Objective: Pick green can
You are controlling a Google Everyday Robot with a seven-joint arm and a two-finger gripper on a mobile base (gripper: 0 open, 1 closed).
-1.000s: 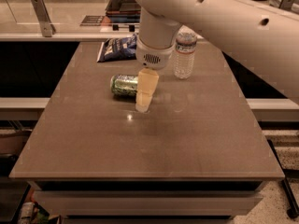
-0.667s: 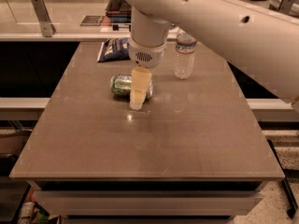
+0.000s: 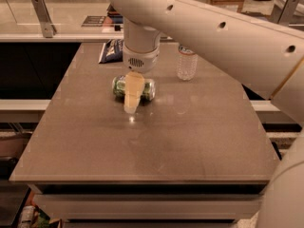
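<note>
Reaching down in the camera view, the pincer (image 3: 132,103) sits at the green can (image 3: 148,90) and crosses its middle on the near side. I cannot tell whether it is apart or clamped. The can lies on its side on the tabletop (image 3: 156,146), toward the far half, and is not lifted, so securing the hold and raising it look left to do. A water bottle (image 3: 186,63) stands upright near the can's right. A blue snack bag (image 3: 111,51) lies behind it. Neither seems to block the way.
</note>
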